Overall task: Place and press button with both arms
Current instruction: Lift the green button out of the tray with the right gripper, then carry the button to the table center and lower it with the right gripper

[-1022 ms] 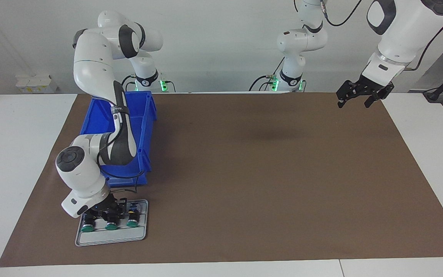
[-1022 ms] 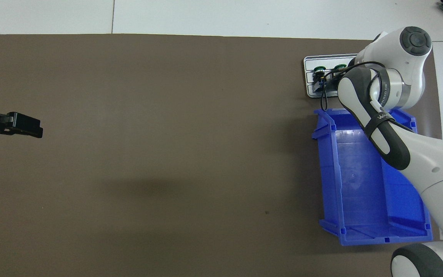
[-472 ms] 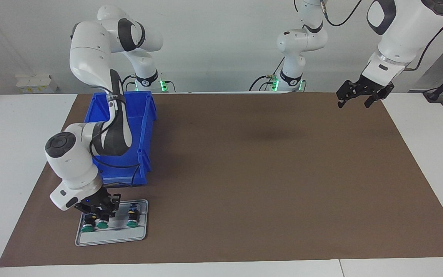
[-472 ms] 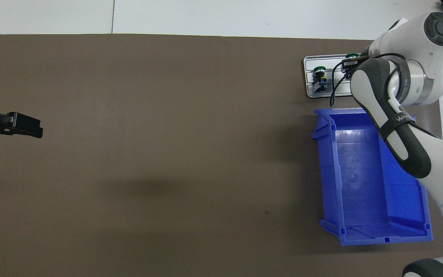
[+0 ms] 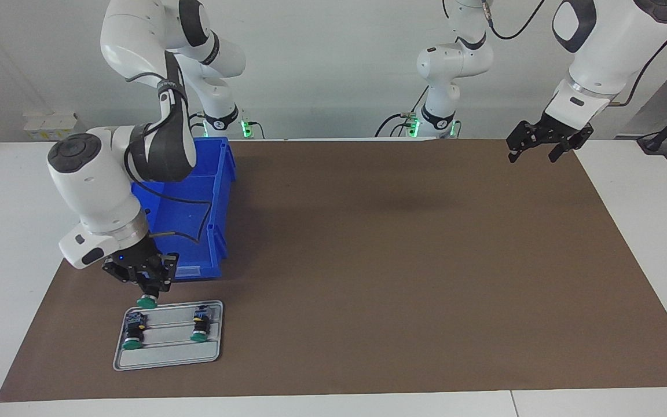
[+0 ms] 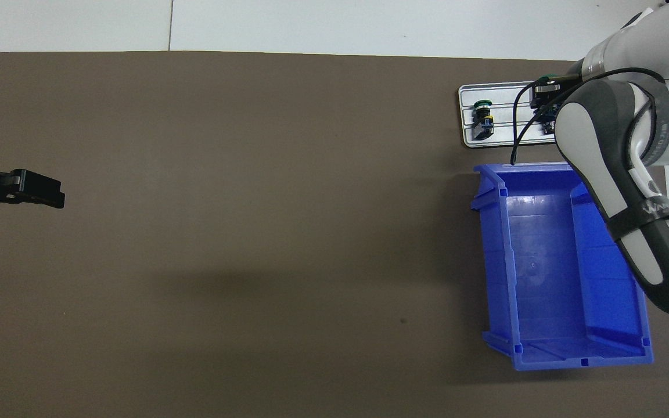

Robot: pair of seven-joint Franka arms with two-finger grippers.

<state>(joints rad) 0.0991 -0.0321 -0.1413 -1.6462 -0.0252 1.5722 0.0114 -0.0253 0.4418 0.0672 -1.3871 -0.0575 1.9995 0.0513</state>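
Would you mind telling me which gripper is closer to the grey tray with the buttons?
The right. The right gripper hangs just over the grey tray, shut on a green-capped button; the left gripper waits, open, over the mat's left-arm end.

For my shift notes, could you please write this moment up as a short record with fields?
right gripper: shut on a green-capped button, raised over the tray's edge
tray: grey, two buttons lying on it
blue bin: beside the tray, nearer the robots
left gripper: open, holding nothing, waiting over the left arm's end of the brown mat
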